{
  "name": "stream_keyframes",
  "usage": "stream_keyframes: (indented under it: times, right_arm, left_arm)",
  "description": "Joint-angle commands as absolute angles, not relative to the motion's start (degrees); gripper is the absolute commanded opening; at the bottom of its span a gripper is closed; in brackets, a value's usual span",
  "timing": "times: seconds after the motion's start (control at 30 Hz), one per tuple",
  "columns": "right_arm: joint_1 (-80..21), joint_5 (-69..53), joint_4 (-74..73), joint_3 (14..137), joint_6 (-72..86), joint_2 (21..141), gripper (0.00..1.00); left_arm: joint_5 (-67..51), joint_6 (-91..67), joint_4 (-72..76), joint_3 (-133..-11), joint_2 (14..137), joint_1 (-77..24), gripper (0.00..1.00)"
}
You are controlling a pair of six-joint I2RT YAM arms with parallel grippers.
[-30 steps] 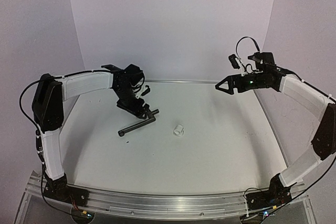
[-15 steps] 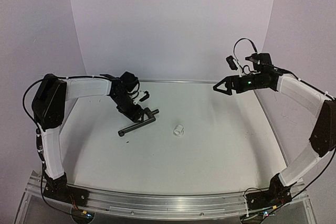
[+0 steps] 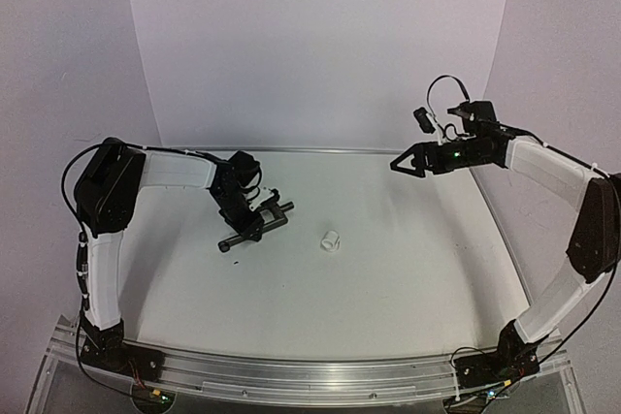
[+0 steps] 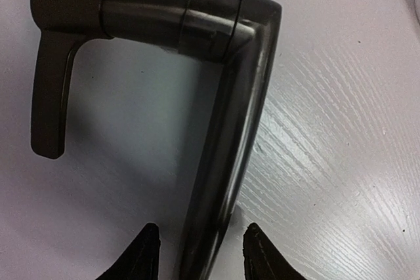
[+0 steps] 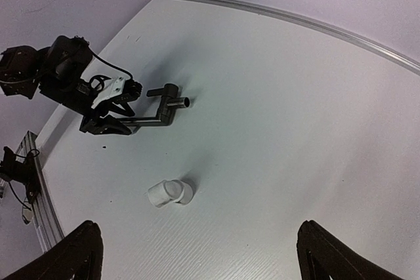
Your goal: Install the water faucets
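Note:
The water faucets' slim black pipe [image 3: 233, 241] lies on the white table, its bent crank end [image 3: 283, 208] pointing right. In the left wrist view the pipe [image 4: 230, 149] runs down between the two fingertips [image 4: 146, 257] of my left gripper [image 4: 202, 254], with a thin gap on each side. That gripper [image 3: 257, 225] stands low over the pipe's middle. The small white fitting [image 3: 331, 238] stands upright to the right, also under my right wrist camera [image 5: 169, 193]. My right gripper [image 3: 400, 164] hovers wide open at the back right, holding nothing.
The white table [image 3: 388, 288] is ringed by a raised metal rim at the back [image 3: 369, 151] and an aluminium rail [image 3: 291, 375] at the near edge. Pale walls stand close behind and to both sides.
My left gripper has come down over the pipe and its jaws have narrowed around it. The right gripper has drifted slightly left, still wide open.

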State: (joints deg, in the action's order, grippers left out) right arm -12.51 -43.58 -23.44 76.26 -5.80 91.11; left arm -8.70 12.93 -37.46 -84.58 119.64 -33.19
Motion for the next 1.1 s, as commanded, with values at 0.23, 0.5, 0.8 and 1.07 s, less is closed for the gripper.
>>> stream_keyframes:
  times: [0.23,0.5,0.8,1.07]
  right_arm:
    - [-12.8,-48.3,-21.4,78.4,-1.2,93.5,0.98]
    - [-14.6,-50.3,-20.4,78.4,4.4,95.3,0.98]
    - [-15.3,-52.6,-20.5,79.4,7.5,97.0,0.98]
    - [-20.6,-56.6,-20.8,78.8,7.3,97.3,0.98]
  left_arm:
    - [-8.2,14.9,-37.3,-85.7,118.8,-33.6,0.02]
    - [-3.9,17.1,-36.6,-84.4,110.7,-37.9,0.00]
    - [3.3,21.7,-39.7,-87.0,102.6,-47.6,0.00]
    - [4.4,25.4,-39.4,-86.9,96.1,-55.2,0.00]
